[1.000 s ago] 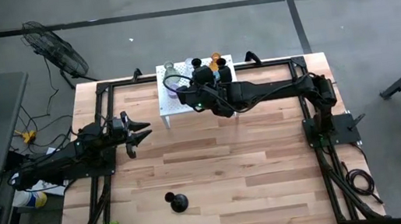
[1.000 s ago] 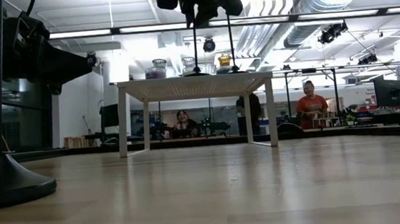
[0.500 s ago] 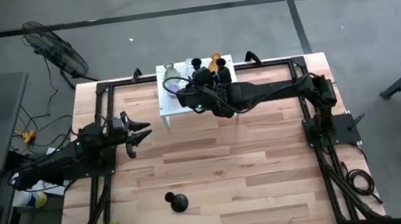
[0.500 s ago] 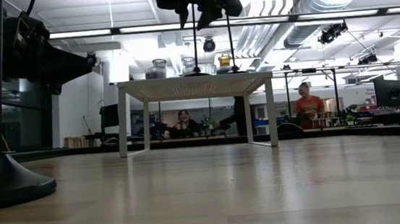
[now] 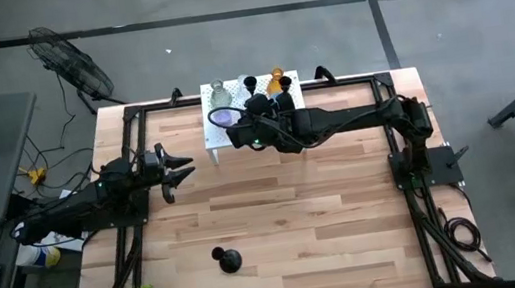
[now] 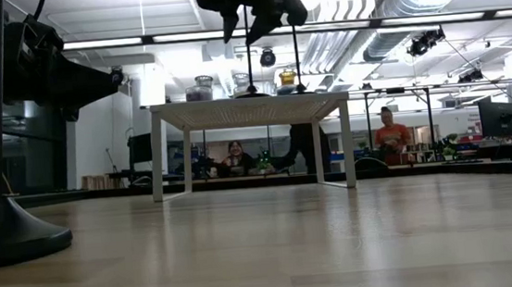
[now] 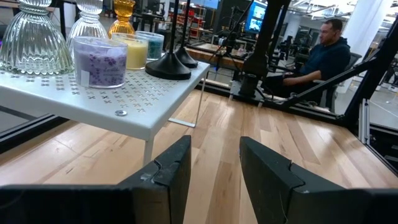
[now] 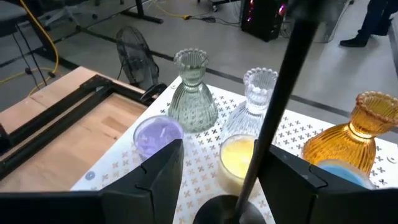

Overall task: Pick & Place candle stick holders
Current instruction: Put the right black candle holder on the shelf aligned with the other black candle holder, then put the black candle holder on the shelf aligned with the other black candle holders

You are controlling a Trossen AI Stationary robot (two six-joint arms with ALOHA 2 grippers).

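Right claw [image 8: 214, 168]: over white stand [image 5: 219, 134], upper centre, parted around black holder's stem [image 8: 273, 118], contact unclear. Left claw [image 5: 178, 165]: open, empty, frame left. Third holder [image 5: 226, 259]: lower-centre wooden surface [image 5: 328, 215]. Seated people behind.

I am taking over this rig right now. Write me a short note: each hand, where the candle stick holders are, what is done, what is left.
Right hand: over the white stand, open around the thin stem of a black holder whose base rests on the stand; not shut on it.
Left hand: waiting open at the table's left side, holding nothing.
On the stand: two black holders, the glass pieces (greenish, clear, amber), and purple, yellow and blue candle cups.
Third black holder: alone on the table, near the front edge.
Done or left: unclear which way holders are moving.
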